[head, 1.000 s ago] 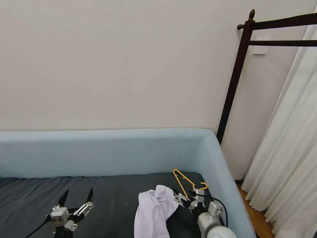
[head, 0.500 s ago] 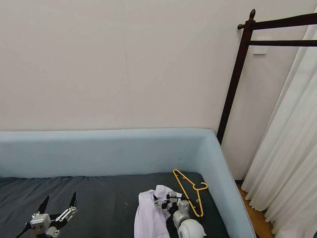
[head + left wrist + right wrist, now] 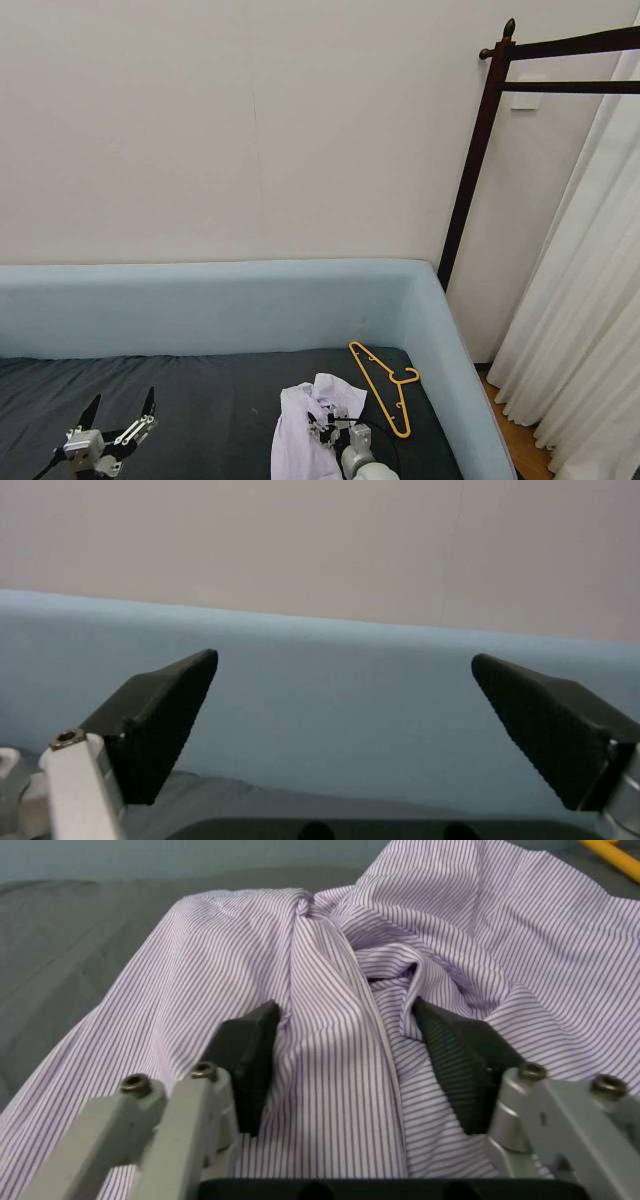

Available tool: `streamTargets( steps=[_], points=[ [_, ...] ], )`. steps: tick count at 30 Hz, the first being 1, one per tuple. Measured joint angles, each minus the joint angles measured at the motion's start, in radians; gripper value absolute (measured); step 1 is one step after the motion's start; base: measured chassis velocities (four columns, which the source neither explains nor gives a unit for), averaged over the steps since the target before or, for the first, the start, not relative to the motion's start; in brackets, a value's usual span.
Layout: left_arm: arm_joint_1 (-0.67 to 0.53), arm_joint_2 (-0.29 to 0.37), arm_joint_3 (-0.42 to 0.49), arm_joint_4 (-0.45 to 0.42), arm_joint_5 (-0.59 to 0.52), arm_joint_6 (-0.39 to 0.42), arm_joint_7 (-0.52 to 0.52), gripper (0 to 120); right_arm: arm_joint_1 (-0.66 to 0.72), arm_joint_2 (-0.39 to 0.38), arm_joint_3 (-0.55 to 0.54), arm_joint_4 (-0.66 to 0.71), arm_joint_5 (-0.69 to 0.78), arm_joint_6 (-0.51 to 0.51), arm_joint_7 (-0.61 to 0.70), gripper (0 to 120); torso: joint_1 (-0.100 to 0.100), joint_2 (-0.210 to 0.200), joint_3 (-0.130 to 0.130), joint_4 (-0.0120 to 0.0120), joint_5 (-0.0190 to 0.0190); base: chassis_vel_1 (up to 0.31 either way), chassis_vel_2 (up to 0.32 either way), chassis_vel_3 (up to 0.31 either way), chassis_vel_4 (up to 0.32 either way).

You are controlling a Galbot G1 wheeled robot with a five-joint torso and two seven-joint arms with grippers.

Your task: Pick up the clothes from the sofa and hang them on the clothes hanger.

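Right wrist view: right gripper (image 3: 345, 1024) sat open straddling a fold of the shirt (image 3: 470, 922), not clamped; left gripper (image 3: 121, 402) hung wide open, empty.

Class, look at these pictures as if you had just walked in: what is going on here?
The right gripper is down on the striped shirt on the sofa, jaws open either side of a fold. The left gripper hovers open over the seat farther left, holding nothing. A yellow hanger lies beside the shirt; the dark wooden rack stands past the sofa's right end.
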Motion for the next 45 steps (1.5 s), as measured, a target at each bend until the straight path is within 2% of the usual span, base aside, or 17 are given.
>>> streamTargets(
  steps=[3, 4, 6, 8, 11, 12, 14, 22, 25, 27, 30, 31, 32, 36, 39, 40, 45],
  points=[
    [-0.002, 0.001, 0.0, 0.013, -0.002, -0.013, -0.003, 100, -0.017, -0.003, -0.008, 0.015, -0.009, 0.035, 0.02, 35, 0.0, 0.0, 0.0, 0.0, 0.0001, 0.0, 0.0, 0.0, 0.0],
    [-0.002, 0.001, 0.0, 0.013, -0.002, -0.013, -0.003, 100, -0.017, -0.003, -0.008, 0.015, -0.009, 0.035, 0.02, 35, 0.0, 0.0, 0.0, 0.0, 0.0001, 0.0, 0.0, 0.0, 0.0],
    [-0.005, 0.002, 0.001, 0.023, -0.002, -0.024, -0.005, 100, -0.023, -0.005, -0.01, 0.021, -0.017, 0.062, 0.033, 26, 0.0, 0.0, 0.0, 0.0001, 0.0, 0.0, 0.0, 0.0, 0.0],
    [-0.006, 0.002, 0.003, 0.027, -0.002, -0.028, -0.006, 100, -0.025, -0.006, -0.011, 0.025, -0.018, 0.073, 0.04, 22, 0.0, 0.0, 0.0, 0.0, 0.0, 0.0, 0.0, 0.0, 0.0],
    [-0.008, 0.004, 0.007, 0.035, -0.002, -0.034, -0.008, 100, -0.037, -0.012, -0.018, 0.057, -0.018, 0.114, 0.053, 8, 0.0, 0.0, 0.0, 0.0001, 0.0, 0.0, 0.0, 0.0, 0.0],
    [-0.008, 0.004, 0.007, 0.035, -0.002, -0.034, -0.008, 100, -0.037, -0.012, -0.018, 0.057, -0.018, 0.114, 0.053, 8, 0.0, 0.0, 0.0, 0.0001, 0.0, 0.0, 0.0, 0.0, 0.0],
    [-0.011, 0.003, 0.01, 0.036, -0.002, -0.036, -0.009, 100, -0.042, -0.022, -0.023, 0.071, -0.019, 0.127, 0.051, 0, 0.0, 0.0, 0.0, 0.0001, 0.0, 0.0, 0.0, 0.0, 0.0],
    [0.004, -0.001, 0.006, 0.04, 0.008, -0.049, -0.008, 100, -0.054, -0.029, -0.032, 0.07, 0.035, 0.128, 0.022, 0, 0.0, 0.0, 0.0, 0.0001, 0.0, 0.0, 0.0, 0.0, 0.0],
    [0.009, -0.006, 0.002, 0.032, 0.016, -0.05, -0.007, 100, -0.052, -0.024, -0.035, 0.06, 0.053, 0.128, 0.02, 13, 0.0, 0.0, 0.0, 0.0001, 0.0001, 0.0, 0.0, 0.0, 0.0],
    [0.011, -0.007, 0.001, 0.03, 0.017, -0.051, -0.007, 100, -0.051, -0.024, -0.036, 0.057, 0.053, 0.128, 0.02, 16, 0.0, 0.0, 0.0, 0.0001, 0.0001, 0.0, 0.0, 0.0, 0.0],
    [0.016, -0.011, -0.003, 0.028, 0.021, -0.056, -0.007, 100, -0.051, -0.024, -0.04, 0.046, 0.033, 0.119, 0.021, 31, 0.0, 0.0, 0.0, 0.0001, 0.0001, 0.0, 0.0, 0.0, 0.0],
    [0.016, -0.011, -0.003, 0.028, 0.021, -0.056, -0.007, 100, -0.051, -0.024, -0.04, 0.046, 0.033, 0.119, 0.021, 31, 0.0, 0.0, 0.0, 0.0001, 0.0001, 0.0, 0.0, 0.0, 0.0],
    [0.017, -0.012, -0.004, 0.028, 0.022, -0.058, -0.006, 100, -0.051, -0.024, -0.04, 0.042, 0.027, 0.115, 0.022, 38, 0.0, 0.0, 0.0, 0.0001, 0.0001, 0.0, 0.0, 0.0, 0.0],
    [0.018, -0.015, -0.005, 0.028, 0.024, -0.061, -0.006, 100, -0.05, -0.024, -0.039, 0.038, 0.018, 0.109, 0.022, 48, 0.0, 0.0, 0.0, 0.0001, 0.0001, 0.0, 0.0, 0.0, 0.0],
    [0.017, -0.021, -0.005, 0.028, 0.027, -0.061, -0.006, 100, -0.052, -0.029, -0.041, 0.038, 0.016, 0.109, 0.014, 34, 0.0, 0.0, 0.0, 0.0001, 0.0001, 0.0, 0.0, 0.0, 0.0],
    [0.017, -0.021, -0.005, 0.028, 0.027, -0.061, -0.006, 100, -0.052, -0.029, -0.041, 0.038, 0.016, 0.109, 0.014, 34, 0.0, 0.0, 0.0, 0.0001, 0.0001, 0.0, 0.0, 0.0, 0.0],
    [0.016, -0.029, -0.005, 0.03, 0.03, -0.063, -0.006, 100, -0.052, -0.034, -0.044, 0.038, 0.016, 0.118, 0.007, 15, 0.0, 0.0, 0.0, 0.0001, 0.0001, 0.0, 0.0, 0.0, 0.0]
  ],
)
